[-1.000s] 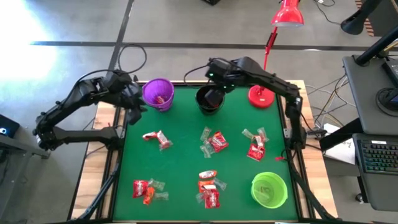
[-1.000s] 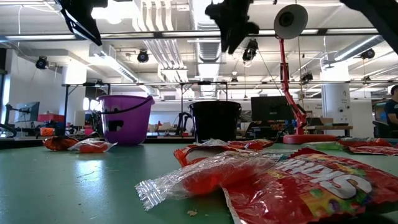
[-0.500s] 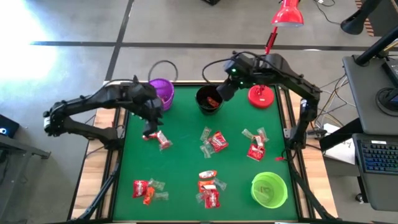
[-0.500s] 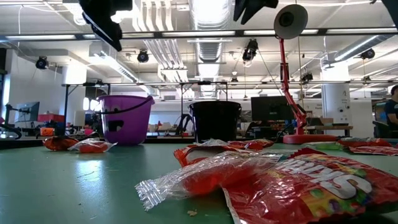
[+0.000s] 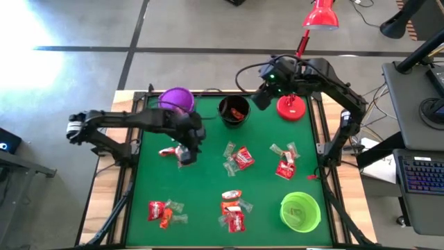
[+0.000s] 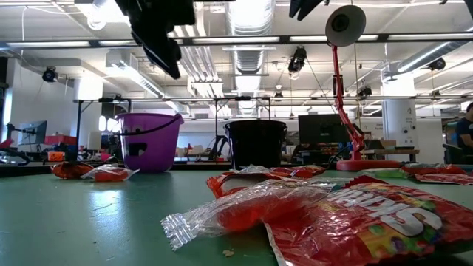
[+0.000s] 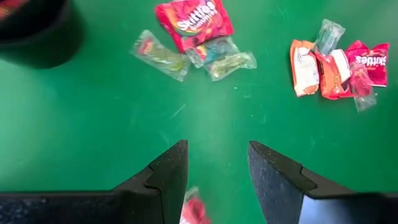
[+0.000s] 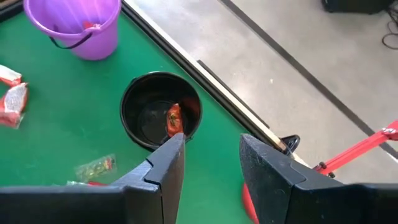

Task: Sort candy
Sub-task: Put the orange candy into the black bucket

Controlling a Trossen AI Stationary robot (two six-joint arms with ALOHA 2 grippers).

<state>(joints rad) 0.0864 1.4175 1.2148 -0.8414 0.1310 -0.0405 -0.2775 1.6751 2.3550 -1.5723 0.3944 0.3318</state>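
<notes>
The left claw (image 5: pixel 186 149), fingers apart above red candy (image 5: pixel 175 154), could snag two wrappers; the right claw (image 5: pixel 262 97) hovers apart, empty.

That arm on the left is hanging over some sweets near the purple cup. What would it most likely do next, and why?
Probably keep lowering while moving across the table, toward the candy pile at the front middle. The left end effector is open and empty above the candy near the purple cup, with a red wrapper showing between its fingers. It still sits well above the table, so descending comes before closing.
</notes>
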